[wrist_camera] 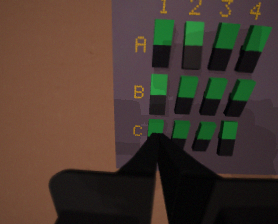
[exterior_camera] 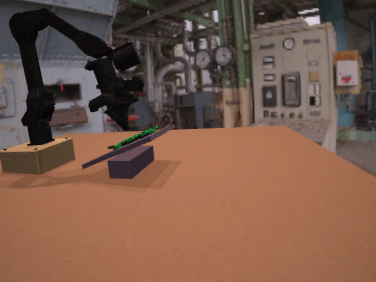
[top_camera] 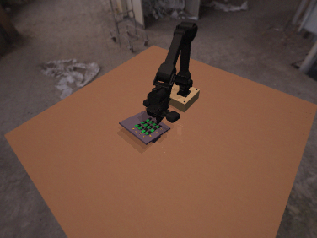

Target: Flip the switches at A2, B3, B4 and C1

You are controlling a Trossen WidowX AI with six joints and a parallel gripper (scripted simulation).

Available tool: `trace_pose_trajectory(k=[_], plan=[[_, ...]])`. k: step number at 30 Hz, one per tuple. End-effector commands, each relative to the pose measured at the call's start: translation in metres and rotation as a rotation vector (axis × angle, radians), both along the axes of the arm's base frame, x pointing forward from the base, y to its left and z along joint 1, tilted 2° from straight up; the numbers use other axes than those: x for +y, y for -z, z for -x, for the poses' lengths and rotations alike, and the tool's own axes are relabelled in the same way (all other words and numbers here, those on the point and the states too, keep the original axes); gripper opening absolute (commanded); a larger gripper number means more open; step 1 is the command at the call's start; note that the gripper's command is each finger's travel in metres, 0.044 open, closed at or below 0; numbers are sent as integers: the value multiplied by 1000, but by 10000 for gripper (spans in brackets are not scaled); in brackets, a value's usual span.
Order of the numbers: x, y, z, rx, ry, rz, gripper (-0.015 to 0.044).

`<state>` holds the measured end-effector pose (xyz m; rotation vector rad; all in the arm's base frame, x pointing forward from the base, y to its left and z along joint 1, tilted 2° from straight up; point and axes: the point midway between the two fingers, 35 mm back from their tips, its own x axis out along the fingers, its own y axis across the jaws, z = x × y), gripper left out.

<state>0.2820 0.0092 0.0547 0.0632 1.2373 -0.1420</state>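
The tilted purple panel (top_camera: 128,121) (exterior_camera: 95,162) (wrist_camera: 125,65) bears three rows of four rocker switches, each green on its far half and black or grey on its near half. Switch A2 (wrist_camera: 194,34) is lighter green, as are B1 (wrist_camera: 159,85) and C4 (wrist_camera: 229,130). Switches B3 (wrist_camera: 216,89) and B4 (wrist_camera: 242,90) show darker green and look slanted. Switch C1 (wrist_camera: 156,126) shows darker green; its near half is hidden behind the fingertips. My gripper (top_camera: 158,121) (exterior_camera: 125,129) (wrist_camera: 156,138) is shut and empty, its tips a little above the panel by C1.
A purple block (exterior_camera: 122,168) supports the panel from below. The arm's base stands on a wooden block (top_camera: 184,104) (exterior_camera: 56,157) beyond the panel's near, lower edge. The panel's raised far edge points away from the arm.
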Motion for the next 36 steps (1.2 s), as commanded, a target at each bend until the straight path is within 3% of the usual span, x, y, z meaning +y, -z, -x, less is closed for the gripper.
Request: trace_pose_trajectory(k=[1,36], plan=[[-1,7,1,12,1,1,0],[-2,20,-3,12,1,1,0]])
